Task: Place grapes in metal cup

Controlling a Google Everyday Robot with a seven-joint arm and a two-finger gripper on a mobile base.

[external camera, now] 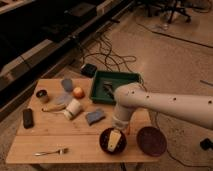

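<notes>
Surface: wooden table [45,137], cabled floor behind.
Gripper [114,140]: above the dark bowl [103,134], claw spread wide.
Grapes: indistinguishable within that bowl's dark inside.
Metal cup [41,95]: upright, well left of the bowl, farther back.

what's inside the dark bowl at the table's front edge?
The claw hangs above the dark bowl, its pale tip covering the middle. Only dark interior shows around it; whatever lies beneath the claw is hidden.

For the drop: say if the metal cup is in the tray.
No, the metal cup stands on the table, the gripper over the dark bowl.
</notes>
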